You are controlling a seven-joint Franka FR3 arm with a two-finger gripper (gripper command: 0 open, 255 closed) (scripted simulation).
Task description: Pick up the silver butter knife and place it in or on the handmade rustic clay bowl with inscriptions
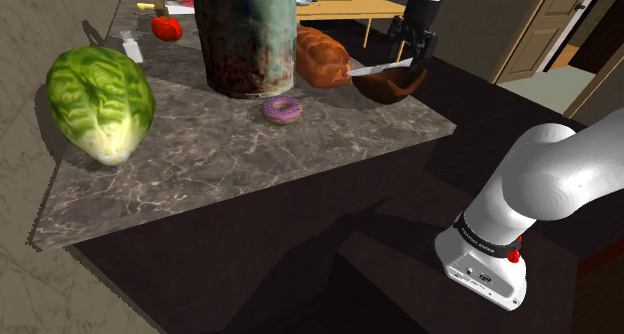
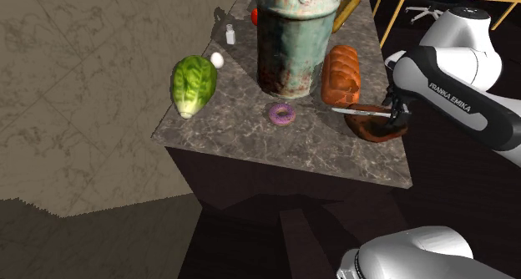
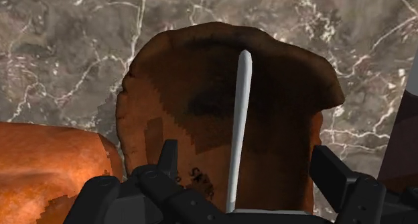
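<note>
Tool (image 3: 244,155) stands wide over the brown clay bowl (image 3: 144,115), its fingers (image 3: 167,163) clear of the silver butter knife (image 3: 241,102) lying across it — so I judge the drop made and should lift straight up, no drift toward the bread loaf (image 3: 47,169) — lest the blade tip off.

**Pincer spread wide over the bowl**

The white arm (image 1: 548,177) rises from its base, well apart from the brown bowl (image 1: 393,86), and arches over to end directly above it. The wrist points straight down at the bowl. The black pincer (image 1: 414,58) hangs just over the bowl's rim. Its two fingers (image 3: 168,161) are spread wide, one toward each side of the bowl, and clasp nothing between them.
</note>
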